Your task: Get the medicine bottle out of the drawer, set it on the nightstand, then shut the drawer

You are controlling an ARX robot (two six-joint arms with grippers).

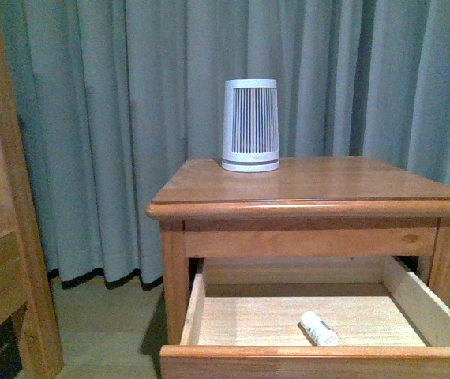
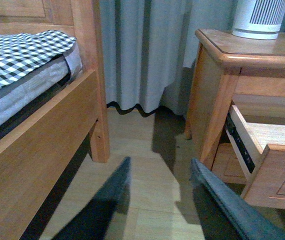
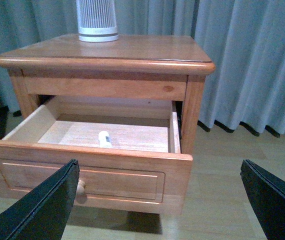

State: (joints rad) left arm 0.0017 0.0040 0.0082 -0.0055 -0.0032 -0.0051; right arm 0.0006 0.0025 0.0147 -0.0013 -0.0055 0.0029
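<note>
Lying slantwise in drawer (image 1: 438, 304) is medicine bottle (image 1: 319, 328); left tool (image 2: 160, 161), right tool (image 3: 159, 164) gape empty.

Grey-blue curtain (image 1: 106, 118) across the whole back, in long straight folds, with a dark hem just over the floor (image 1: 106, 324). Floor of pale wood-look planks, matt, with soft shadows. At the left a plain wooden bed frame (image 1: 8, 181), honey-brown, with an upright post and a low side board. Inside it a grey mattress (image 2: 12, 100) under a black-and-white checked sheet (image 2: 22, 50). Light soft, a little dim and bluish, without hard edges on the shadows.
</note>
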